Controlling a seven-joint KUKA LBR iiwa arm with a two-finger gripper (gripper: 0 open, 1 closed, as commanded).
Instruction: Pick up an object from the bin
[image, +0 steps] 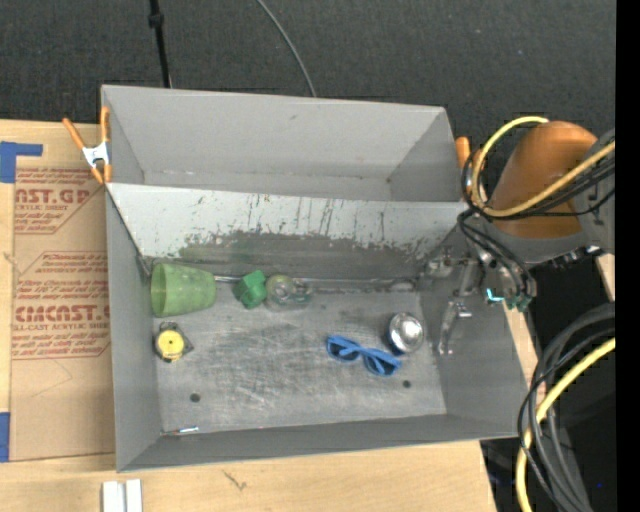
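**Gripper at the bin's right side, silver ball just beside it**

Taking the floor of the bin (300, 140) as a clock face, a green cup (182, 288) lies on its side far out at 9 o'clock. A small yellow disc (171, 344) sits just below it, toward 8. Further in along the back edge, at about 10 to 11, are a small green lump (251, 289) and a clear piece (281, 291), which touch or nearly touch each other.

Right of centre, at about 4, lie the blue sunglasses (362, 354). Their long axis runs close to the 9-to-3 line and dips a little toward 4. Just up and right of them, touching or nearly so, is a silver ball (405, 332), or something round and shiny like one.

The gripper (445, 345) hangs low at the bin's 3 o'clock side, close to the right wall. I cannot tell whether its jaws are apart or together, and nothing shows between them.

The relation that matters is between the gripper and the ball. The ball lies at the gripper's 9 o'clock, just beside it. The sunglasses lie a little further off at its 8, and everything else is well apart across the bin. So the ball looks the likeliest pick. That would call for a short shift toward 9, and being round, the ball might roll off toward the sunglasses.
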